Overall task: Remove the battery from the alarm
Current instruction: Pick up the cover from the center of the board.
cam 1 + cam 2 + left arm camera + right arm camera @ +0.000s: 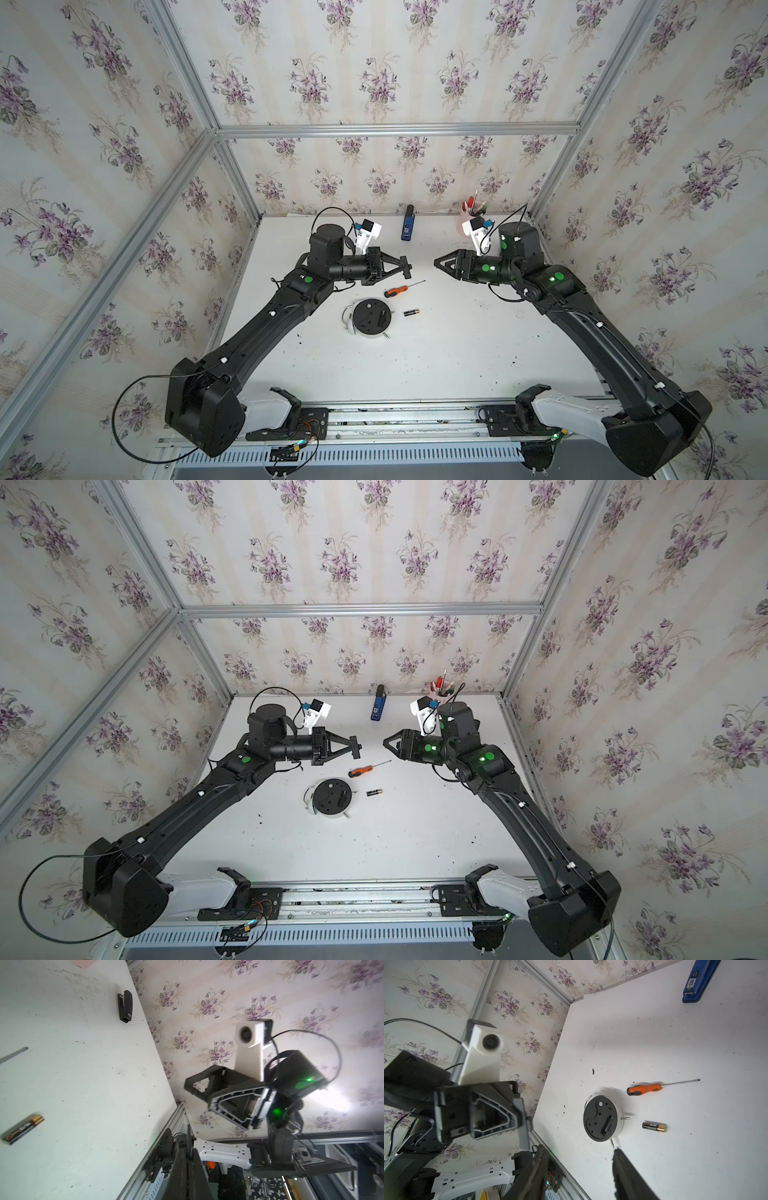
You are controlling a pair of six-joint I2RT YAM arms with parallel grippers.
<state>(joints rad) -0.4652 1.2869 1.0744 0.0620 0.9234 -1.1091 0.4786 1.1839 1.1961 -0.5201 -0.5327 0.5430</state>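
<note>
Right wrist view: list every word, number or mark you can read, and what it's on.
"50", white on a dark label, on the blue stapler.
Small white mark next to it: too small to read.
Printing on the battery: too blurred to read.
On the alarm: none legible.

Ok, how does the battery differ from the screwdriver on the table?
The battery is short, black with a gold end; the screwdriver is far longer, with an orange-and-black handle and thin metal shaft. The battery lies beside the alarm; the screwdriver lies farther back. Both lie flat on the white table.
</note>
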